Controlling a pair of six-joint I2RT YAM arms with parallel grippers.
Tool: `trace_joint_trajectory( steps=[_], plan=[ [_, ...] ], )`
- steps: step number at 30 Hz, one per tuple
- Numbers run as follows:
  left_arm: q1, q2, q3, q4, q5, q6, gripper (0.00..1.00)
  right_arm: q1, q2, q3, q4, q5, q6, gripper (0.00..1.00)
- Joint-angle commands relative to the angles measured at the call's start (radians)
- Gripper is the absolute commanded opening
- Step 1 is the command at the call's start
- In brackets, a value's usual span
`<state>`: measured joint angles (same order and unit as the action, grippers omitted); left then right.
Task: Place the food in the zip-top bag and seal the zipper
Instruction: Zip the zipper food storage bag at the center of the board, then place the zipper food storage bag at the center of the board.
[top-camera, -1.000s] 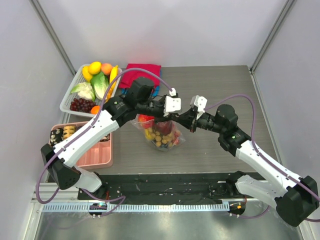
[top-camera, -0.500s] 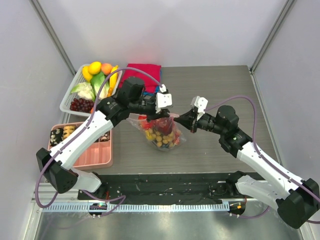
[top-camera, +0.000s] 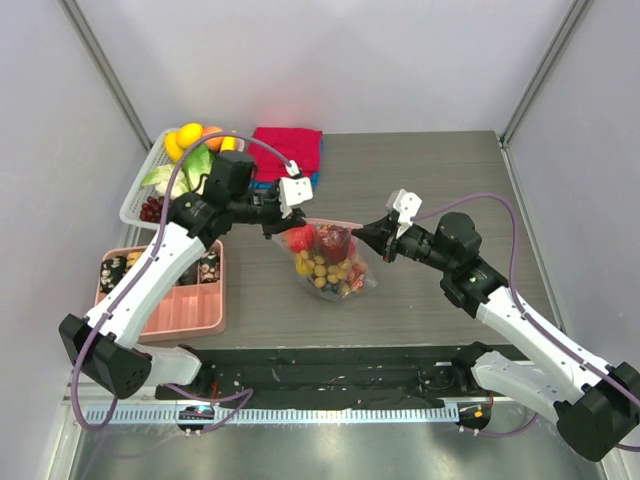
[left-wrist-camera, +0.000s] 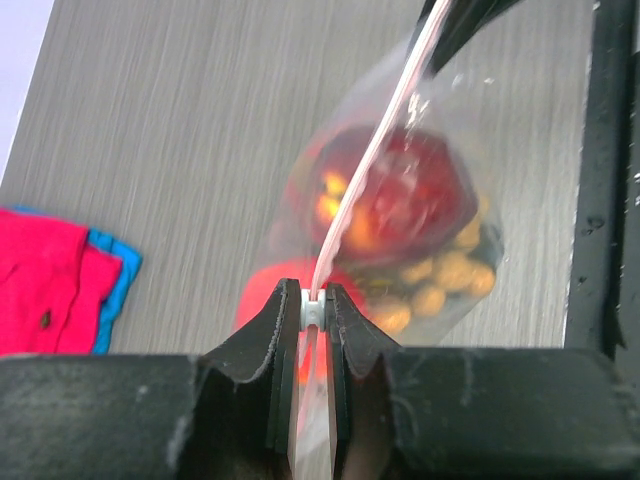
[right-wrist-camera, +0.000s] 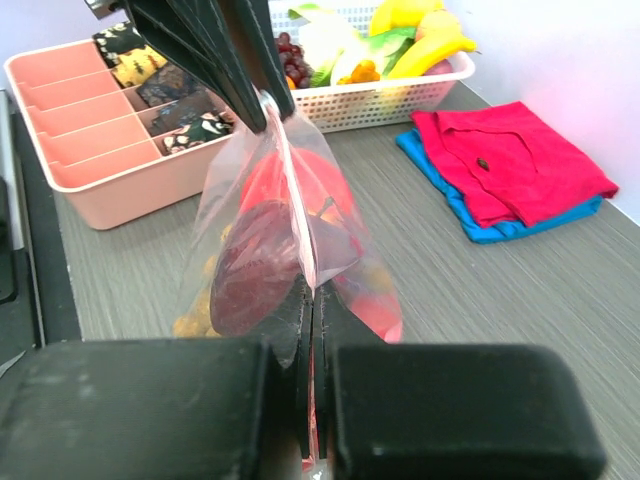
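Left gripper (left-wrist-camera: 314, 305) pinches the zipper (left-wrist-camera: 378, 150) near its left end and right gripper (right-wrist-camera: 310, 300) clamps the far end, so run your sealing stroke along that taut line above the zip-top bag (top-camera: 355, 262) holding the food (top-camera: 318, 270) at mid-table (top-camera: 450, 170).

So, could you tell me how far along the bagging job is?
Done: food sits inside the zip-top bag. In hand: the left fingers pinch the zipper's slider and the right fingers pinch the zipper's right end, held taut. Left: finishing the slide to the zipper's left end, confirming the seal, which I cannot judge, then releasing.
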<state>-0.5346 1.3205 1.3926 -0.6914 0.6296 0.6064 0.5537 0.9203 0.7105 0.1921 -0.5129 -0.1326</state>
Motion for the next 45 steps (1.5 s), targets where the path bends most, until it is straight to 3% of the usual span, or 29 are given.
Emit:
trace_joint_trajectory(
  steps=[1, 17, 26, 29, 32, 35, 45],
  plan=[
    [0.088, -0.046, -0.009, -0.045, -0.039, 0.067, 0.11, -0.001, -0.047, 0.018, 0.046, 0.073, -0.021, 0.01],
    [0.334, -0.046, -0.032, -0.152, 0.021, 0.193, 0.11, -0.001, -0.070, 0.029, -0.002, 0.093, -0.050, 0.01],
    [0.395, -0.047, -0.058, -0.152, 0.045, 0.217, 0.11, -0.001, -0.069, 0.037, -0.006, 0.090, -0.059, 0.01],
    [0.397, -0.055, -0.046, -0.154, 0.103, 0.205, 0.26, -0.001, -0.061, 0.038, -0.011, 0.067, -0.067, 0.01],
    [0.365, -0.066, -0.011, -0.139, 0.127, 0.176, 0.50, -0.001, -0.048, 0.043, 0.000, 0.042, -0.064, 0.01],
    [0.315, -0.044, 0.063, -0.129, 0.128, 0.109, 0.59, -0.003, -0.034, 0.050, 0.006, 0.022, -0.055, 0.01],
    [0.116, 0.005, 0.098, -0.172, 0.101, 0.085, 0.66, -0.003, -0.029, 0.061, -0.002, 0.010, -0.058, 0.01]
  ],
)
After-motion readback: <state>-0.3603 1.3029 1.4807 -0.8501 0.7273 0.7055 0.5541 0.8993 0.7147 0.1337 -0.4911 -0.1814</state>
